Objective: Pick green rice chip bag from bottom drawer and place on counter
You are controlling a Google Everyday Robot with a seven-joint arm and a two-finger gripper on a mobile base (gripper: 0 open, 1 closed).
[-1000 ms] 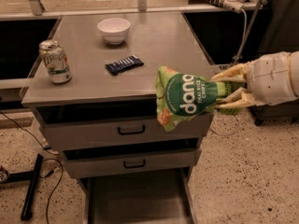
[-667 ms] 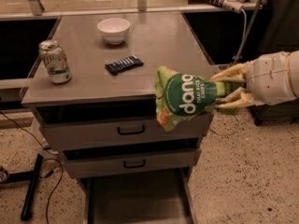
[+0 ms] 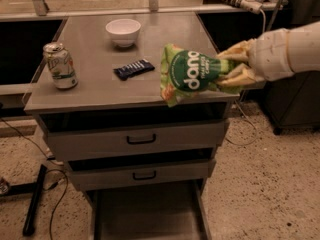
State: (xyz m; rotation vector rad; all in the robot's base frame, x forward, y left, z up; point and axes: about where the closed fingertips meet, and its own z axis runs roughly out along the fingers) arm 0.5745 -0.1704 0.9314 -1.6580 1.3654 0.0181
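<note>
We show the gripper (image 3: pixel 227 68) at centre right of the frame, its fingers (image 3: pixel 237 49) closed on the green rice chip bag (image 3: pixel 189 74), which is held in the air at the front right edge of the cabinet's top surface (image 3: pixel 95 91). The bottom drawer (image 3: pixel 147 214), lower centre, stands open without the bag, so we judge the pick complete. Setting the bag on the surface and releasing it remain.

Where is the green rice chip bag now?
The gripper holds the green rice chip bag above the counter, at its front-right edge, right of the dark wrapper.
</note>
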